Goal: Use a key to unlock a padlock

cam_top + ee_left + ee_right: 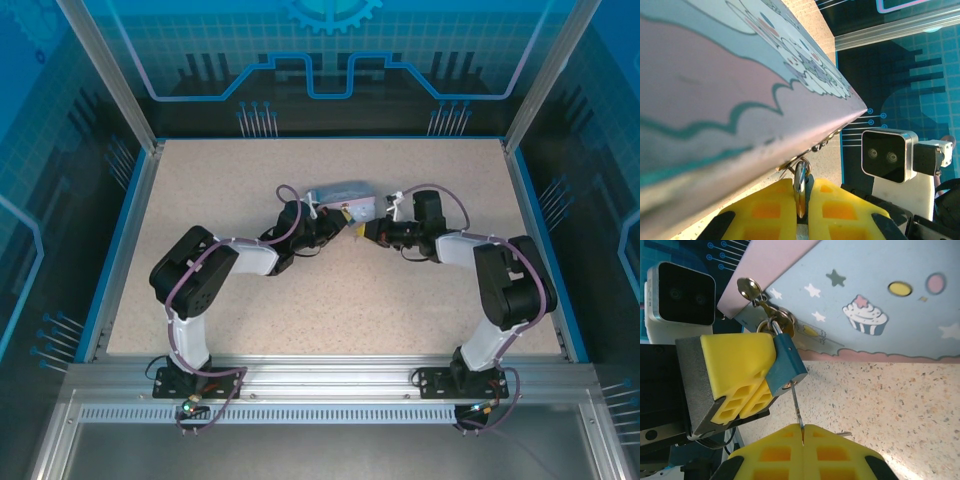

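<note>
Step in hand: key insertion. Right hand (pixel 803 440) pinched shut on the slim dark metal key (pixel 796 407), tip at the keyhole under the small teal-blue padlock (pixel 785 357). Left hand (pixel 800 207) clamps the padlock body. The shackle hangs in the hasp of the pastel blue-and-pink cartoon-printed tin box (pixel 880 285), above the speckled beige desk (pixel 900 400). Key depth: cannot tell. Next, probably: seat the key fully, then twist it about its shaft while the left hand braces the lock.

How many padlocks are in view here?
1. The padlock hangs from the clasp at the tin's edge, clamped in the left gripper, with the key in the right gripper at its keyhole. The tin's other sides are hidden.
</note>
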`<action>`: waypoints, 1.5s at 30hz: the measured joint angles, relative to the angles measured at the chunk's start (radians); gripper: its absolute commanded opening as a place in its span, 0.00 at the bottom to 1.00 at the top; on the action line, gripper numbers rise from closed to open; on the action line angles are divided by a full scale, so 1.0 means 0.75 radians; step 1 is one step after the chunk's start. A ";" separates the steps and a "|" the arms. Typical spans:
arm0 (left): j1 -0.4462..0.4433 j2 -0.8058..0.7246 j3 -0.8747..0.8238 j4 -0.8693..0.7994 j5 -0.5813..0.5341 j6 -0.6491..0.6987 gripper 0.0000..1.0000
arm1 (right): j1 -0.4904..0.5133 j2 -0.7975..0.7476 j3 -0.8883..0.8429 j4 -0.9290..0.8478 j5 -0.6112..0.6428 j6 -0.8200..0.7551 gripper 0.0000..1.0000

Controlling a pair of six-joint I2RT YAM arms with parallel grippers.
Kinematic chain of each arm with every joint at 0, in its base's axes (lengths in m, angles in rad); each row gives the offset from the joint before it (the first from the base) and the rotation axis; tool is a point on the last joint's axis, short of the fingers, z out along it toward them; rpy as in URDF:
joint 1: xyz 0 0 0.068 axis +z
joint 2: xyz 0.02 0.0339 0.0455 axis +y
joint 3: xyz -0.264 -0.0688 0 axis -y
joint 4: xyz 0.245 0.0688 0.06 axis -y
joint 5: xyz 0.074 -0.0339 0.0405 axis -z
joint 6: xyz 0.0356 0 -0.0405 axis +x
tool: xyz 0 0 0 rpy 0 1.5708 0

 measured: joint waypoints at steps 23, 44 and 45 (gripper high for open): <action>0.002 0.001 -0.001 0.002 0.002 0.002 0.00 | 0.022 0.041 -0.002 0.051 -0.007 0.038 0.00; 0.002 0.003 -0.001 -0.005 0.054 0.087 0.00 | 0.005 0.034 -0.047 0.109 -0.039 0.042 0.00; 0.002 0.003 -0.001 -0.006 0.055 0.095 0.00 | 0.002 0.033 -0.048 0.105 -0.042 0.040 0.00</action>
